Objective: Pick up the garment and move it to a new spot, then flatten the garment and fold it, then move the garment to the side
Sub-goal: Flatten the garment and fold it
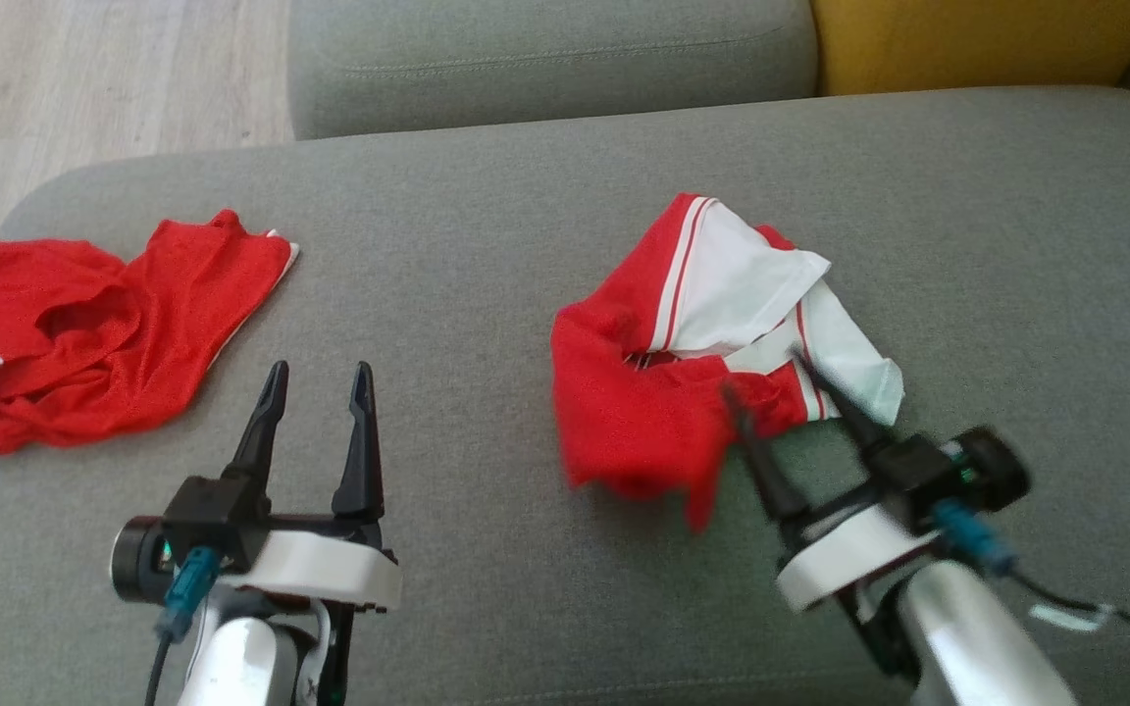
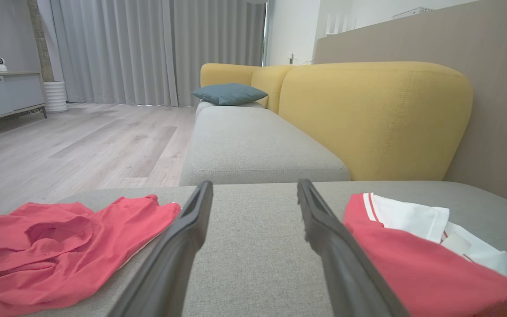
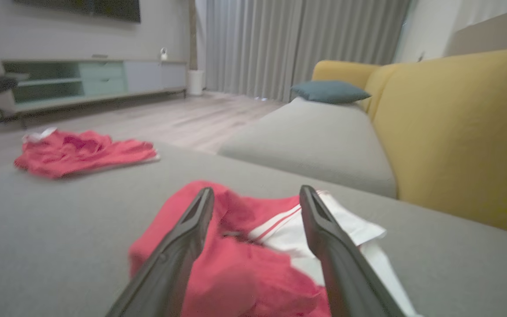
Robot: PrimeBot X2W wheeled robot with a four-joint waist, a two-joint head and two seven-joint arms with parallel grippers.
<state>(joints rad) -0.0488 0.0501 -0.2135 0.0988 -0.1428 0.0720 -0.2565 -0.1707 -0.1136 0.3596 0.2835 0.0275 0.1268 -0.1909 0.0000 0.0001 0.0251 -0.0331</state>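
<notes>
The red and white garment (image 1: pixel 683 363) lies in a crumpled heap on the grey sofa seat (image 1: pixel 487 245), right of centre in the head view. Its white panel with red stripes is toward the top of the heap and its red part is bunched at the lower left, where the cloth's edge is blurred. The right gripper (image 1: pixel 766 375) comes in from the lower right corner, tilted toward the upper left, and its two dark fingers stand wide apart — open, with nothing pinched between them. Their tips lie over the near edge of the heap; whether they touch the cloth I cannot tell. In the right wrist view these fingers rise spread from the bottom edge, with the garment between and beyond them, red at the left and white at the right.

The left gripper (image 1: pixel 320 371) sits at the lower left of the head view, fingers pointing up the frame and spread open over bare grey fabric, holding nothing and well apart from the heap. At the left edge a red garment (image 1: pixel 94 324) with white parts lies rumpled on the same seat. In the left wrist view it lies at the lower left and the task's garment at the lower right — the open fingers between them. There a yellow backrest (image 2: pixel 368 119) stands at the upper right, a blue cushion (image 2: pixel 229 93) near the top centre, and a pale wooden floor (image 2: pixel 82 141) at the left
</notes>
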